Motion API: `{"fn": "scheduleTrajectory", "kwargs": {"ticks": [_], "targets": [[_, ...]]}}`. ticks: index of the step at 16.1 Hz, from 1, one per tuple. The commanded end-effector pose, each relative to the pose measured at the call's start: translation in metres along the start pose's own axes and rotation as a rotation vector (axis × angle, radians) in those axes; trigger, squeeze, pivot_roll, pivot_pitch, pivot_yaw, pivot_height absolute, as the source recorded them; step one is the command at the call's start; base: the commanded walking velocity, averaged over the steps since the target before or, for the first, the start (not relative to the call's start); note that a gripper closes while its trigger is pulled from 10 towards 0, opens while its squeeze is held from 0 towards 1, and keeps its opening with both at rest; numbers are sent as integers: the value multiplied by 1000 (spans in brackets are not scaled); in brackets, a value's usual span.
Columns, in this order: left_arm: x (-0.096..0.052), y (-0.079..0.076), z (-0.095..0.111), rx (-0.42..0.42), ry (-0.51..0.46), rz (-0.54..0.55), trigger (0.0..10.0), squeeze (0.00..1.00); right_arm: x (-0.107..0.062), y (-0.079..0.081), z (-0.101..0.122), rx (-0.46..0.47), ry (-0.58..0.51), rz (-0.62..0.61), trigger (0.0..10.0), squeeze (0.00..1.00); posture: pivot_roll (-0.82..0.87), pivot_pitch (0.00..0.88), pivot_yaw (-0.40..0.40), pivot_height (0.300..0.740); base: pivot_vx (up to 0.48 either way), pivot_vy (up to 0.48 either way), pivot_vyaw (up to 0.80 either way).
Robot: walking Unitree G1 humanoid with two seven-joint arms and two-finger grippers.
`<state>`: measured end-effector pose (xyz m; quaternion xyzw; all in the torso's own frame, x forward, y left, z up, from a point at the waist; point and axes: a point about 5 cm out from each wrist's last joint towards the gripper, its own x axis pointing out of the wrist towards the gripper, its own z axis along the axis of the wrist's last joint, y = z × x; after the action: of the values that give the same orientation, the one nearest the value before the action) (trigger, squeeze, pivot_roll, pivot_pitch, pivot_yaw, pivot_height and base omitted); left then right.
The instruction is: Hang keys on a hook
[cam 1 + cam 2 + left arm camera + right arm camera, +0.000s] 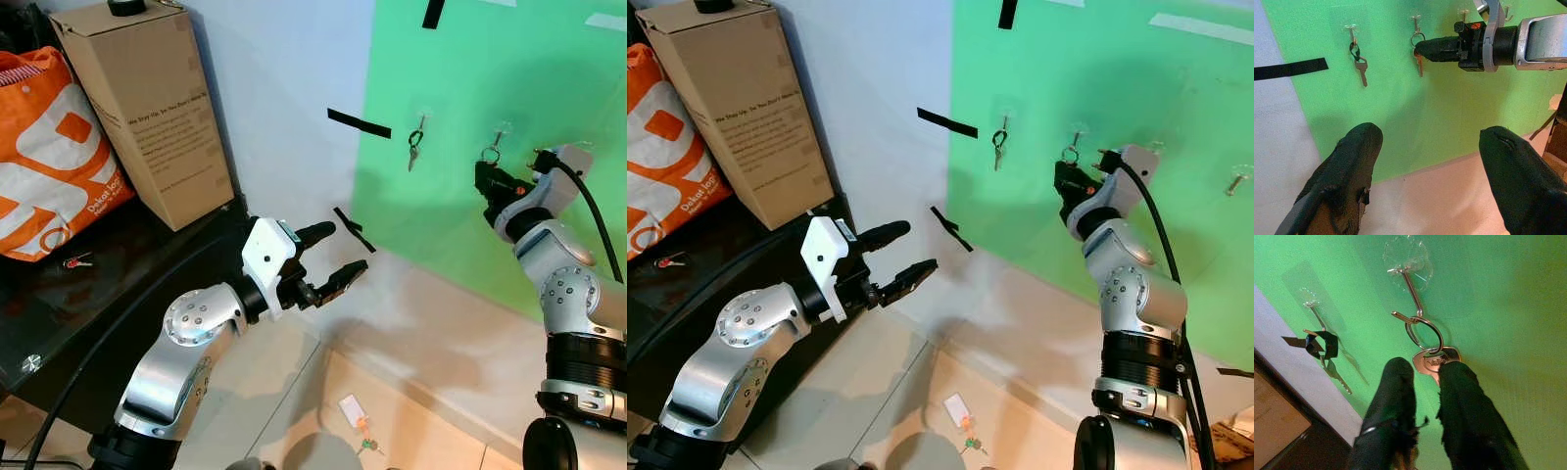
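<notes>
**Robot's right gripper meets key ring at wall hook**

Green sheeting covers the wall (460, 117) where 2 clear adhesive hooks carry keys. On the near hook (1408, 276), a metal key ring (1425, 333) is looped over the wire, its key (1436, 361) hanging just below. The right gripper (1425, 377) is raised to that hook, its 2 black fingers (1396, 382) nearly together with the key's head at their tips; whether they actually pinch the key cannot be told from the pictures. Beside it, the other hook (421, 119) holds a second key (413, 152) on a dark loop.

The left gripper (333, 257) is held out in front of the white wall, well apart from the hooks, its fingers (1352, 161) spread wide and carrying nothing.

Strips of black tape (359, 123) mark the white wall. A cardboard box (147, 108) and an orange bag (54, 147) stand on a dark table (118, 264), where a small red-headed key (76, 260) lies. On the floor, a white card (352, 409) lies near 2 small tags.
</notes>
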<state>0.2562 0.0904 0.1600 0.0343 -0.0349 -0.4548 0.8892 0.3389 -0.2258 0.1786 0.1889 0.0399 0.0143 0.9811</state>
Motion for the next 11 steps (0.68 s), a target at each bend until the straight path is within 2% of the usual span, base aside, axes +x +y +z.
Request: {"fn": "scheduleTrajectory", "kwargs": {"ticks": [1, 4, 6, 7, 9, 10, 11], "targets": [[0, 2, 4, 6, -16, 9, 10000, 0, -2, 1, 3, 13, -18, 1, 10000, 1000, -58, 0, 41, 740, 0, 0, 0], [-2, 2, 2, 3, -7, 24, 10000, 0, -15, 2, 1, -29, -32, 46, 10000, 1000, -56, 0, 33, 740, 0, 0, 0], [-9, 10, -13, 25, 69, 153, 10000, 0, -40, 5, -11, -193, -30, 74, 10000, 1000, -59, 0, 29, 740, 0, 0, 0], [-17, 16, -23, 7, 100, 258, 10000, 0, -61, 8, -28, -286, -8, 118, 10000, 1000, -65, 0, 30, 740, 0, 0, 0], [-30, 18, -36, -6, 137, 374, 10000, 0, -85, 6, -58, -292, 107, 118, 10000, 1000, -74, 0, 33, 740, 0, 0, 0], [-35, 18, -41, -11, 158, 404, 10000, 0, -91, 9, -65, -308, 124, 146, 10000, 1000, -80, 0, 33, 740, 0, 0, 0], [-40, 16, -45, -23, 170, 465, 10000, 0, -95, 14, -74, -339, 95, 156, 10000, 1000, -81, 0, 31, 740, 0, 0, 0]]}}
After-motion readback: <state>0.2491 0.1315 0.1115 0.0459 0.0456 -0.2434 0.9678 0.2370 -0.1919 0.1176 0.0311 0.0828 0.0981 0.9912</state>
